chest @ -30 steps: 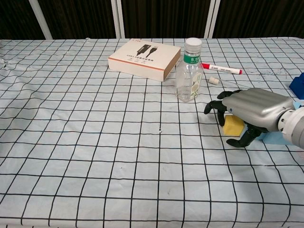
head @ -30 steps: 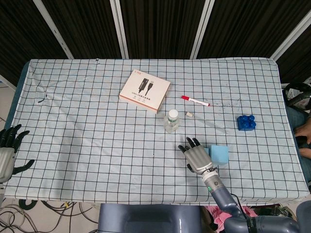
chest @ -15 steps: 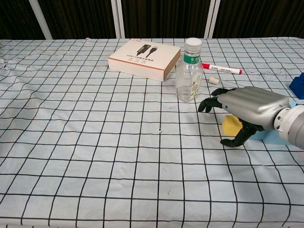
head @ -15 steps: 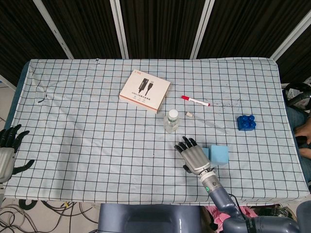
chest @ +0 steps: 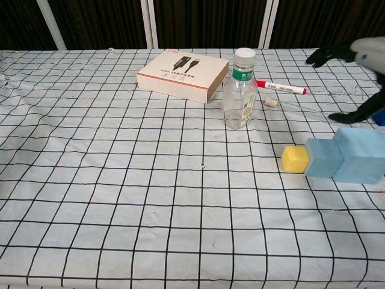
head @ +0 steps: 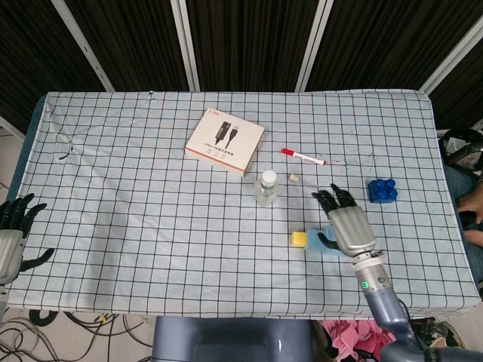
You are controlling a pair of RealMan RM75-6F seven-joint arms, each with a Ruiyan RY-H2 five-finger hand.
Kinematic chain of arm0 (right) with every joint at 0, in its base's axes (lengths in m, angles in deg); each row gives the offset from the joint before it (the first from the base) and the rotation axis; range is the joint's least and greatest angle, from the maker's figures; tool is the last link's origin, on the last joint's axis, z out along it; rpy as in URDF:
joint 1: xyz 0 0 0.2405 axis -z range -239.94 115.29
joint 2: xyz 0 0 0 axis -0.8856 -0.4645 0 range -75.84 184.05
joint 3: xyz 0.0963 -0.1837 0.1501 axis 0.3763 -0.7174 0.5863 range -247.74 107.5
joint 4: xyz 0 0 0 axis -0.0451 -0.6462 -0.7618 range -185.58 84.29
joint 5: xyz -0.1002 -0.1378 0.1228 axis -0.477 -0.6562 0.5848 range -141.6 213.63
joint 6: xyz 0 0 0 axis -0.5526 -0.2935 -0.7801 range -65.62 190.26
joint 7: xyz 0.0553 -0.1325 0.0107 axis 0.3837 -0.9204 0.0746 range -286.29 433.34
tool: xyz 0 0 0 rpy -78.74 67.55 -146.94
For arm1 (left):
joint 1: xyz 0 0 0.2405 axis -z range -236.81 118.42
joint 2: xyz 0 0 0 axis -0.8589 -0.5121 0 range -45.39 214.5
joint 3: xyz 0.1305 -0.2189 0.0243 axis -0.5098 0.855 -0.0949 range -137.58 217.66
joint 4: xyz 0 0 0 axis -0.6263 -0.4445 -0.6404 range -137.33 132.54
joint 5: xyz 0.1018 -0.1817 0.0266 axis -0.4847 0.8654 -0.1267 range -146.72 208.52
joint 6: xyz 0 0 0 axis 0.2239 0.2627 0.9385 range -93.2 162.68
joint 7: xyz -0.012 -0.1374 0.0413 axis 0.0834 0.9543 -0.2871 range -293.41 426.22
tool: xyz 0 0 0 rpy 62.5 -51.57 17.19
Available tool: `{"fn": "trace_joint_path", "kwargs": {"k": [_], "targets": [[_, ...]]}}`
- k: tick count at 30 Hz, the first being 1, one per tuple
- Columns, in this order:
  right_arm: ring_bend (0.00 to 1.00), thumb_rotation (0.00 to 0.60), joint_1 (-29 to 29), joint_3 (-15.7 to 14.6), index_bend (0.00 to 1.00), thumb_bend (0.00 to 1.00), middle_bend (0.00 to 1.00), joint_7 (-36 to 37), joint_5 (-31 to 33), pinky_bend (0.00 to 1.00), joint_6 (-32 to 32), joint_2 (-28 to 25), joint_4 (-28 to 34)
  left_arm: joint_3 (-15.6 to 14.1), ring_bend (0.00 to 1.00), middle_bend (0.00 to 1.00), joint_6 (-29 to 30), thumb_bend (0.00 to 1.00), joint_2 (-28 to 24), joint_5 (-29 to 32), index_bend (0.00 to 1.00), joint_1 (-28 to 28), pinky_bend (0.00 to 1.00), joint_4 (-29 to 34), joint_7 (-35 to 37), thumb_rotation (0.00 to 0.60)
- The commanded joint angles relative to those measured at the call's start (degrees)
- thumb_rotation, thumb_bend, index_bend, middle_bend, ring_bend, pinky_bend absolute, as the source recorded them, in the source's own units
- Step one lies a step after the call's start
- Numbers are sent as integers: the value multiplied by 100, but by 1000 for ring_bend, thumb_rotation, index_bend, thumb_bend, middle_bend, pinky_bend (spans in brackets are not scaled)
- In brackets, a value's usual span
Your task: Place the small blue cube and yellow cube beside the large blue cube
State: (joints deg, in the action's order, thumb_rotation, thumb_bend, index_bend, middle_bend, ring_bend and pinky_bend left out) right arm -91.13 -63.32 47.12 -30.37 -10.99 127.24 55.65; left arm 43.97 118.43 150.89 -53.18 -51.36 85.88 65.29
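The yellow cube (chest: 295, 159) sits on the checked cloth, touching the small blue cube (chest: 323, 156), which stands against the large blue cube (chest: 360, 155). All three form a row. In the head view the yellow cube (head: 299, 239) and small blue cube (head: 312, 240) show left of my right hand (head: 347, 226), which hovers over the large cube and hides most of it. That right hand (chest: 355, 51) is raised, fingers spread, holding nothing. My left hand (head: 11, 241) hangs open off the table's left edge.
A clear bottle (chest: 240, 89) stands behind and to the left of the cubes. Further back are a white and orange box (chest: 183, 74), a red marker (chest: 280, 88) and a small white cap (chest: 271, 102). A dark blue studded block (head: 383, 189) lies to the right.
My right hand has let go of the yellow cube, lifted and moved right over the large cube. The yellow cube now rests uncovered beside the small blue cube.
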Motion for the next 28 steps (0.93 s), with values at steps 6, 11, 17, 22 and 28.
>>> {"fn": "trace_joint_path", "kwargs": {"k": [6, 11, 17, 22, 28], "targets": [[0, 600, 1228, -626, 47, 209, 115, 1604, -1048, 106, -863, -1328, -219, -32, 0, 34, -43, 151, -34, 68, 160, -34, 0, 87, -37, 600], [0, 600, 1751, -1004, 44, 209, 115, 2085, -1441, 107, -1261, -1058, -1010, -103, 0, 33, -116, 151, -89, 79, 160, -62, 0, 218, -7, 600], [0, 600, 2009, -1072, 42, 209, 115, 2364, -1662, 106, -1438, -413, -2039, -260, 0, 33, -201, 151, -182, -52, 160, -89, 0, 359, 33, 600], [0, 600, 2039, -870, 40, 209, 112, 2336, -1686, 107, -1599, -145, -2371, -285, 0, 33, -47, 151, -154, -115, 160, -165, 0, 429, -101, 600], [0, 600, 2007, -662, 39, 209, 112, 2441, -1562, 106, -1482, 190, -2983, -337, 0, 33, 196, 151, -163, -375, 160, -238, 0, 451, -89, 600]]}}
